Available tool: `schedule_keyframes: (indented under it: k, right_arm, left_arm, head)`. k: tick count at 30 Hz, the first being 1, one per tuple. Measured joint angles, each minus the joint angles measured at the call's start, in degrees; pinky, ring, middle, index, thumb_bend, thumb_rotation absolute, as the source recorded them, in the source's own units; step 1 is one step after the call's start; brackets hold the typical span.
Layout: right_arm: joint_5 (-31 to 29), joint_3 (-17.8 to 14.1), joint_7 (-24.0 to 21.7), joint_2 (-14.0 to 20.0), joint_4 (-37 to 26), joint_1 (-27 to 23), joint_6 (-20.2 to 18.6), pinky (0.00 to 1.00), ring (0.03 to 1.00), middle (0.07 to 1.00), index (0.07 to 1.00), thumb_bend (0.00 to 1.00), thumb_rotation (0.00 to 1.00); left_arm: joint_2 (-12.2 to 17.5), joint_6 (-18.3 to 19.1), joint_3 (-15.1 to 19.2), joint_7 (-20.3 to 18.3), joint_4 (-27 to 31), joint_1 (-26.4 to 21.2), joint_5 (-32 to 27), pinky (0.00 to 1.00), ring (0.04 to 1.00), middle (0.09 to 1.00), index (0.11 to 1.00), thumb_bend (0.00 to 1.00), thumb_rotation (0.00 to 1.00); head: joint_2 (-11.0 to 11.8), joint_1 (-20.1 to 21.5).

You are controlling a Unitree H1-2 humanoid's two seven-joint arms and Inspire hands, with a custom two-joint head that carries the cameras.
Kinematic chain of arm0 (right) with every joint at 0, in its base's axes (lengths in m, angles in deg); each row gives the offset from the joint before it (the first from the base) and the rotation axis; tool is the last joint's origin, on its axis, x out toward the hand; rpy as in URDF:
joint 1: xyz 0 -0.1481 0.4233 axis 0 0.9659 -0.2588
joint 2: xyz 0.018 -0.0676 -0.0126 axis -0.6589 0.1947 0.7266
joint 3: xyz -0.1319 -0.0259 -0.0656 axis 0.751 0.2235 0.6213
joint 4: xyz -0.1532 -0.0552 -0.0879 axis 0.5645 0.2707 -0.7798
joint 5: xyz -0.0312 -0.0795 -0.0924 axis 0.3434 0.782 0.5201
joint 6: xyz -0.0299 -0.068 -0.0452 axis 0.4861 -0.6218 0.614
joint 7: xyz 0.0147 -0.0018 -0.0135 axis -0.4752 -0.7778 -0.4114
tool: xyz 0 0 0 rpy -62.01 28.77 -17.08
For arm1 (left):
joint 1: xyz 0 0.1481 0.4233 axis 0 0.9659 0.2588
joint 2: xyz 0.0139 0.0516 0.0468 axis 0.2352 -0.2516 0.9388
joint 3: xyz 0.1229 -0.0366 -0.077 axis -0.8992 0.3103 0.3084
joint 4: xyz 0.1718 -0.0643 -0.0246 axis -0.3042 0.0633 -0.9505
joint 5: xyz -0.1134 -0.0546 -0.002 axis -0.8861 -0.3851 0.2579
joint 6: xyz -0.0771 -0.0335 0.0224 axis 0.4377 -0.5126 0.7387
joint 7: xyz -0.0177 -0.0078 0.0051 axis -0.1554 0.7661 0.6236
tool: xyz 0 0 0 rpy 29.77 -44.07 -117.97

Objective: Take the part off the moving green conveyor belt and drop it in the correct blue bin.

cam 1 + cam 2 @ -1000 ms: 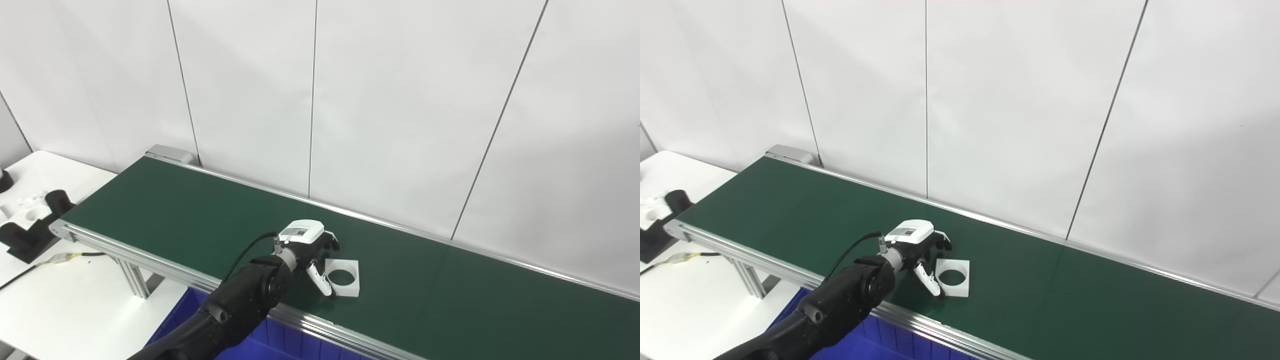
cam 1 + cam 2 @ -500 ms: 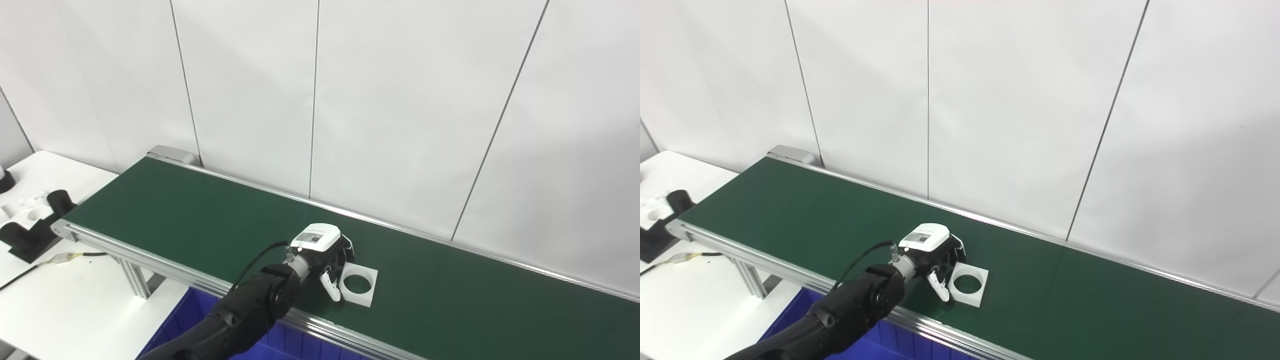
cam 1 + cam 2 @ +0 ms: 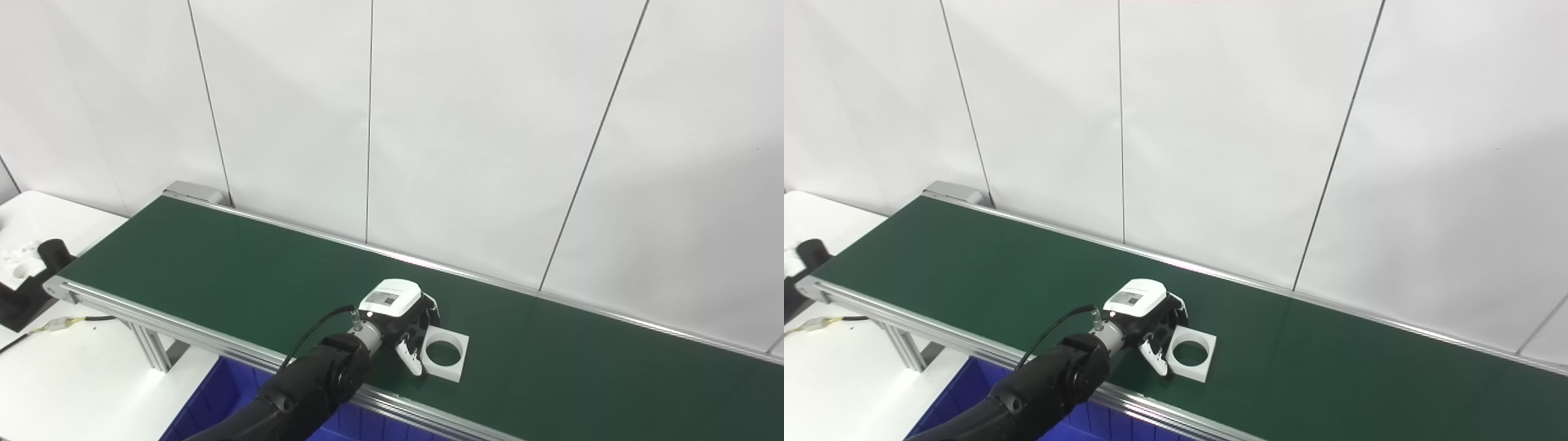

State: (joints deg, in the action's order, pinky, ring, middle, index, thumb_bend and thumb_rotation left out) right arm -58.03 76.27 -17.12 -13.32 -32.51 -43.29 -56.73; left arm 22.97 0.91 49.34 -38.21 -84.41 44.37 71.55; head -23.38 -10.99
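Observation:
A flat white square part (image 3: 460,339) with a round hole lies on the green conveyor belt (image 3: 214,263), close to its near rail. My left hand (image 3: 404,321) reaches in from the bottom left and sits right against the part's left edge. Its dark fingers curl over that edge from behind, and the white thumb (image 3: 412,362) points down at the part's near-left corner. The fingers are apart and the part (image 3: 1208,338) still rests flat on the belt. My right hand is out of sight.
A blue bin (image 3: 202,416) stands below the belt's near rail, under my forearm. At the far left a white table (image 3: 92,380) carries black holders (image 3: 24,288) and a cable. A white panelled wall runs behind the belt.
The part has travelled to the right along the belt and my left hand has followed it, staying at its left edge. The camera has also shifted a little to the right.

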Motion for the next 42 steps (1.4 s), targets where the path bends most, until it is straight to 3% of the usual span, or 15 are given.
schedule_keyframes:
  k: [10,13,21,28,33,42]
  right_arm:
    - [0.0,0.0,0.0,0.0,0.1,0.0,0.0,0.67,0.738,0.77,0.861,0.75,0.4]
    - [0.0,0.0,0.0,0.0,0.3,-0.1,0.0,0.67,0.74,0.771,0.861,0.75,0.39]
    - [0.0,0.0,0.0,0.0,0.6,-0.4,0.0,0.66,0.74,0.771,0.859,0.74,0.37]
    - [0.0,0.0,0.0,0.0,0.8,-0.4,0.0,0.66,0.736,0.767,0.857,0.75,0.37]
    - [0.0,0.1,0.0,0.0,0.9,-0.6,0.0,0.67,0.741,0.769,0.858,0.75,0.37]
    - [0.0,0.0,0.0,0.3,0.9,-0.7,0.0,0.67,0.74,0.768,0.856,0.75,0.38]
  left_arm:
    - [-0.1,-0.2,-0.3,0.1,2.4,1.0,0.0,0.67,0.573,0.558,0.485,0.52,0.06]
    - [0.0,0.0,0.0,-0.1,4.1,1.8,0.0,0.67,0.563,0.534,0.457,0.52,0.0]
    - [0.8,1.3,1.7,-4.8,8.8,3.5,-0.3,0.62,0.512,0.524,0.462,0.52,0.0]
    - [3.1,4.3,6.2,-10.4,15.2,3.7,-1.6,0.64,0.525,0.524,0.46,0.52,0.0]
    - [3.3,6.9,9.1,-12.2,19.8,3.8,-2.7,0.73,0.569,0.528,0.453,0.52,0.0]
    - [3.4,8.8,11.8,-13.0,26.8,6.0,-2.8,0.72,0.578,0.535,0.442,0.52,0.0]
  head:
    - [0.2,0.3]
    - [0.2,0.2]
    - [0.4,0.3]
    - [0.5,0.4]
    - [0.5,0.3]
    - [0.2,-0.1]
